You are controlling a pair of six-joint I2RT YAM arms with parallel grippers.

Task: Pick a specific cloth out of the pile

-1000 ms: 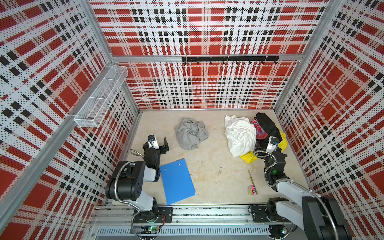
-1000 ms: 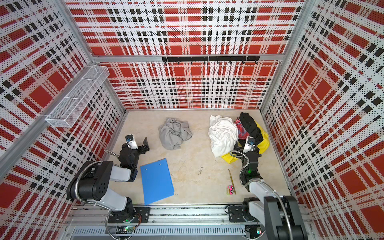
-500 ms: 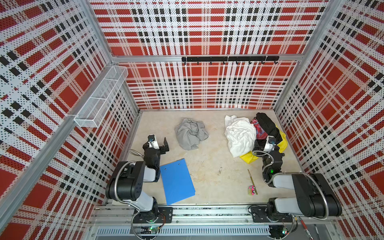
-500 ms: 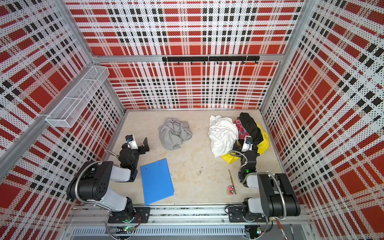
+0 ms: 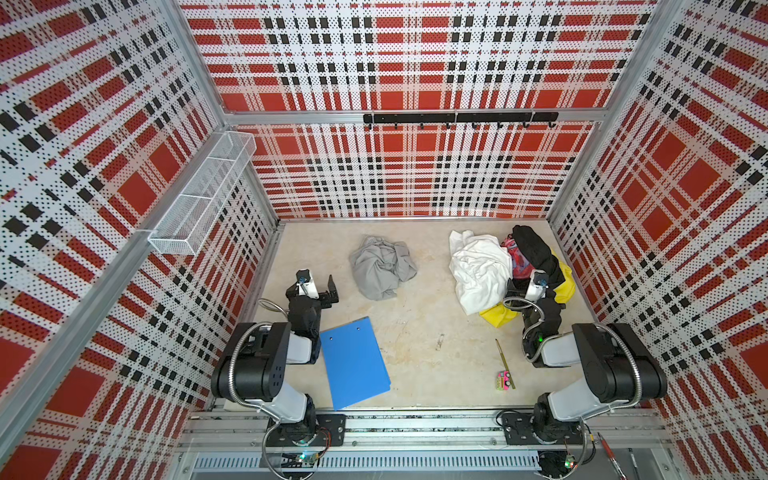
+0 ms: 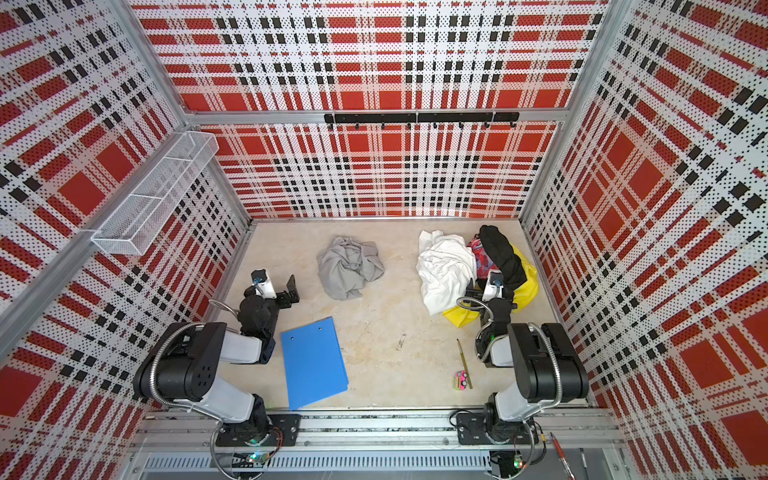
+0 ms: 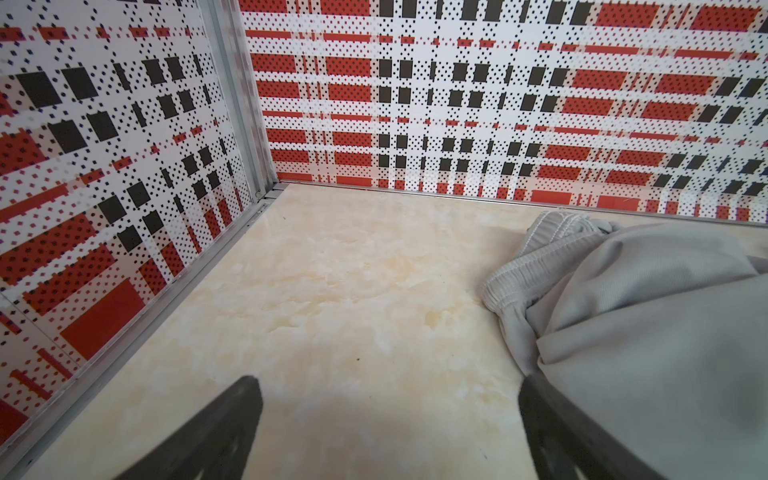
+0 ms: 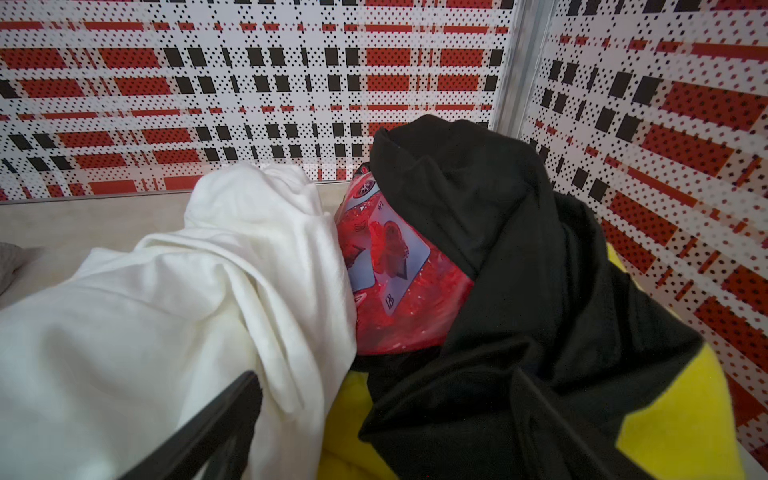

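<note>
Right arm (image 5: 602,365) folded back | left claw (image 7: 388,386), right claw (image 8: 386,382): wide open, empty

My left arm (image 5: 266,365) and right arm (image 5: 602,365) show me black joint housings, pale grey links and a ribbed silver conduit (image 5: 227,353) each, bolted to black base plates (image 5: 332,428) low in both top views. The left gripper (image 7: 388,380) and right gripper (image 8: 386,374) have black fingers (image 7: 216,432).

Grey cloth (image 5: 382,266) crumpled, alone mid-floor, well apart from pile (image 5: 505,270).
</note>
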